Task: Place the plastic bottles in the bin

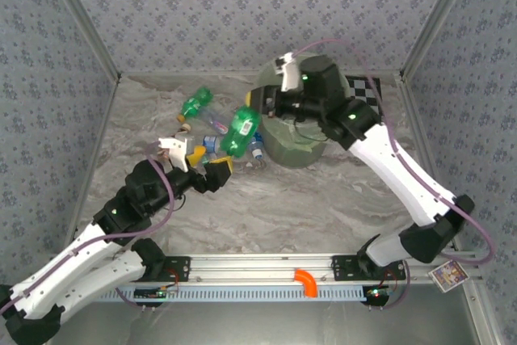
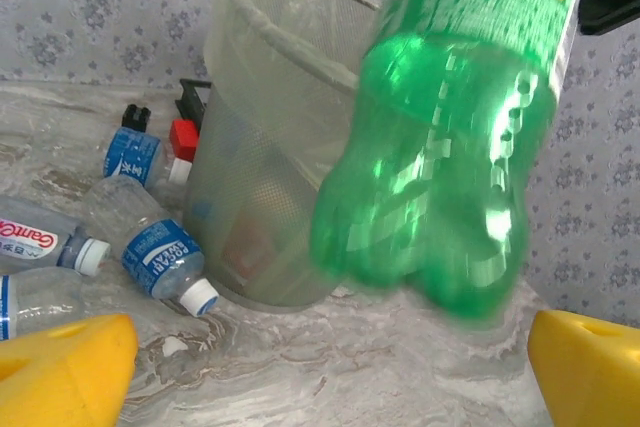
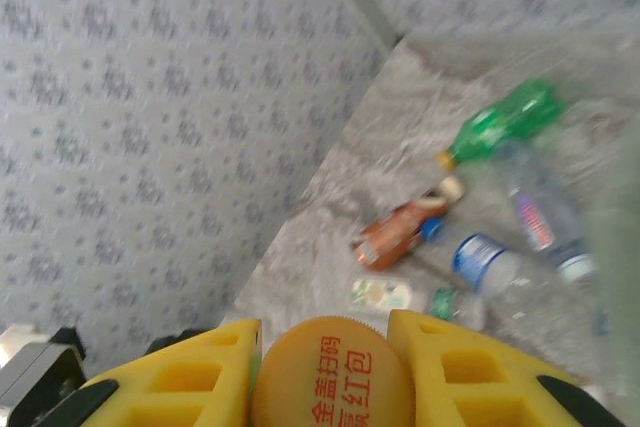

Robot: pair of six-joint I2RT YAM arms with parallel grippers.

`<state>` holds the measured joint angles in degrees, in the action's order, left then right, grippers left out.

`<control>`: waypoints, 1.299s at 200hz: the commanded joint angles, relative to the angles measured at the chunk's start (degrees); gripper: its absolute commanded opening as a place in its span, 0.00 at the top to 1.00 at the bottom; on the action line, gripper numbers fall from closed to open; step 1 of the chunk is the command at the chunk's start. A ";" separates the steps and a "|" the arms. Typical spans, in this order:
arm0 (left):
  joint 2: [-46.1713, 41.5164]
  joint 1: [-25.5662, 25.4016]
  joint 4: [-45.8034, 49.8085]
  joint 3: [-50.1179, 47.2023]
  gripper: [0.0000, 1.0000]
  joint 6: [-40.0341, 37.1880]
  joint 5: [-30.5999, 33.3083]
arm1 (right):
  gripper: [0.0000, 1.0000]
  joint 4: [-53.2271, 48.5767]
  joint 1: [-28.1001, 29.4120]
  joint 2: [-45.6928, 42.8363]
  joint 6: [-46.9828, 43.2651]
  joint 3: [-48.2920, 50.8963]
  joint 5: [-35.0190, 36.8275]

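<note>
Right hand (image 3: 325, 332) is clamped on one green bottle (image 2: 440, 167) by its cap (image 3: 335, 387) near the single bin (image 2: 270, 147); left hand (image 2: 325, 377) is held open and empty.

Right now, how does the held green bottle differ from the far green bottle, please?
The held green bottle hangs cap-up; the far green bottle lies flat. The right hand grips the held one's cap; the far one is untouched. Both are green plastic.

A marbled grey table (image 1: 275, 208) sits between flower-patterned walls (image 1: 242, 14). A checkerboard card (image 1: 367, 86) lies upper right. On the rail (image 1: 242, 267) at the bottom rests an orange curved piece (image 1: 307, 282). A printed tag (image 1: 448, 275) sits lower right.
</note>
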<state>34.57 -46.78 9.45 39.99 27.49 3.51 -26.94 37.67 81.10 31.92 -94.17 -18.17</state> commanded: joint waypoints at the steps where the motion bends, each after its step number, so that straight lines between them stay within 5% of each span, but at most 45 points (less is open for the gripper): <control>1: -1.57 -0.19 1.26 -0.63 0.00 0.90 2.98 | 0.71 -1.90 -3.87 -5.66 -3.74 -1.30 6.76; 58: -1.72 0.02 1.76 -1.24 0.00 1.56 5.43 | 0.73 -2.21 -14.74 -10.55 -9.58 2.08 21.73; 155: -5.96 0.57 4.87 -4.28 0.00 2.42 7.52 | 0.69 0.78 -15.39 1.42 -9.49 6.02 19.16; 177: -5.79 1.38 5.44 -5.15 0.00 2.66 8.74 | 0.58 -1.98 -14.52 4.63 -9.79 4.16 17.80; 193: -5.16 2.01 6.24 -5.27 0.00 3.33 9.51 | 0.34 -4.79 -14.03 6.24 -10.07 1.87 18.58; 229: -2.10 3.32 9.32 -4.61 0.00 4.04 12.70 | 0.01 -6.05 -13.90 4.76 -10.14 0.74 19.81; 260: 2.34 6.59 11.19 -4.14 0.00 6.01 14.24 | 0.00 -5.84 -13.21 0.85 -10.21 1.18 19.98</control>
<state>34.22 -42.72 18.17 35.09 31.42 14.96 -31.94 23.75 86.63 21.96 -91.13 0.78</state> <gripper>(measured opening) 0.997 0.994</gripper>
